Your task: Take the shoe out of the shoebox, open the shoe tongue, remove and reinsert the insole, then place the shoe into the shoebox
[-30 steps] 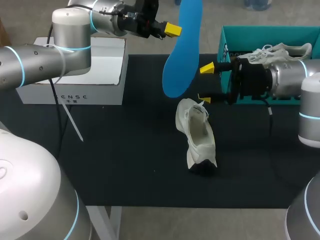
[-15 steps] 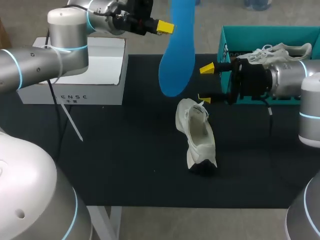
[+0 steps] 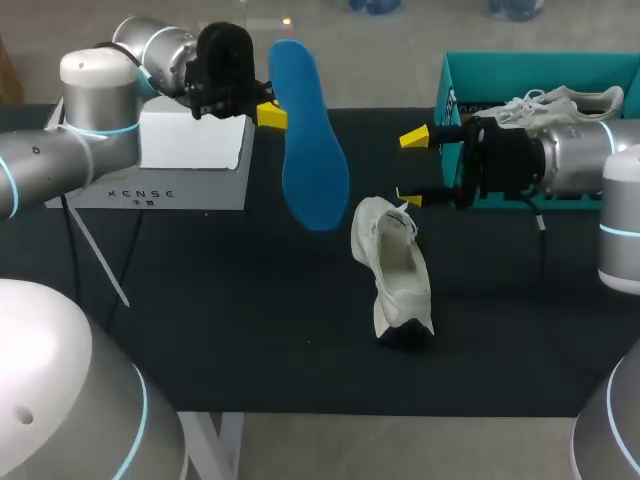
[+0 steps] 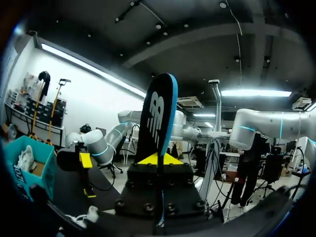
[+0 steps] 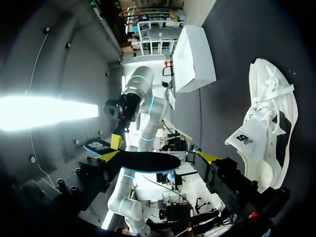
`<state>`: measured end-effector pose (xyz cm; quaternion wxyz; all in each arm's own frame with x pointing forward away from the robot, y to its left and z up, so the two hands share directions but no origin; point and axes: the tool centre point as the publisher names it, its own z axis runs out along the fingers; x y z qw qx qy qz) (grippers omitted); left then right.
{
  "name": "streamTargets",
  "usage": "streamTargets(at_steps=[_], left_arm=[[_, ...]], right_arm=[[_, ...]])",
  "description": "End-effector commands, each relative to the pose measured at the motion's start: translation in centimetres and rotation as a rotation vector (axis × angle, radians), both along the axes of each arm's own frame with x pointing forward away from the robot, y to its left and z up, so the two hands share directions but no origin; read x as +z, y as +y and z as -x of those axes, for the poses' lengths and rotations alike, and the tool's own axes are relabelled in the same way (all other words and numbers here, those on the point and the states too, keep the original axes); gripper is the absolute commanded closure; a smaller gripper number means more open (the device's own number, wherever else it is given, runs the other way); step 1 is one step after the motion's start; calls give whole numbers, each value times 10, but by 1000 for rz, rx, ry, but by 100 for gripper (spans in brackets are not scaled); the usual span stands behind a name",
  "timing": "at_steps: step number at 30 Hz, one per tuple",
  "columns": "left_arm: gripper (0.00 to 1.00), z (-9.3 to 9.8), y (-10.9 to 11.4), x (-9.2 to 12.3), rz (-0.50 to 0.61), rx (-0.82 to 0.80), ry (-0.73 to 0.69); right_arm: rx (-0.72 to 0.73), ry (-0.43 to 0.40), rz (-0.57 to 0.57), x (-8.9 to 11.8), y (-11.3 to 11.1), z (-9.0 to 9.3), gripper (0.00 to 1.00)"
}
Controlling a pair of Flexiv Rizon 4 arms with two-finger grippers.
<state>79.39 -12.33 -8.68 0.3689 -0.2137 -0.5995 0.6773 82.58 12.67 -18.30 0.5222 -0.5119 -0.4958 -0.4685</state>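
A white shoe (image 3: 395,265) stands on its sole on the black mat, opening upward; the right wrist view shows it (image 5: 269,111) ahead of the gripper and off to one side. My left gripper (image 3: 268,110) is shut on the heel end of a blue insole (image 3: 312,160), which hangs in the air, tilted, above and left of the shoe. From the left wrist, the insole (image 4: 158,116) stands upright, pinched in the left gripper (image 4: 158,159). My right gripper (image 3: 411,167) stands open just right of the shoe's upper end, empty (image 5: 159,156). The teal shoebox (image 3: 540,62) sits at the back right.
A second white shoe (image 3: 560,100) rests in the shoebox, partly behind my right arm. A white box (image 3: 195,150) stands at the back left under my left arm. Black mat (image 3: 250,320) lies bare in front of and to the left of the shoe.
My left arm has swung left and down with the insole, which now hangs lower and farther left of the shoe. The right arm and the shoe have not moved.
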Motion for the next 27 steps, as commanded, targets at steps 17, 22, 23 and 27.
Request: streamTargets(at_steps=[17, 22, 23, 27], left_arm=[[100, 25, 12, -33, 283, 315, -339], [100, 25, 12, -33, 283, 315, -339], [100, 25, 12, -33, 283, 315, -339], [100, 25, 12, -33, 283, 315, -339]], right_arm=[[-2, 1, 2, 0, 1, 0, 0], [-2, 1, 2, 0, 1, 0, 0], [-2, 1, 2, 0, 1, 0, 0], [-2, 1, 2, 0, 1, 0, 0]])
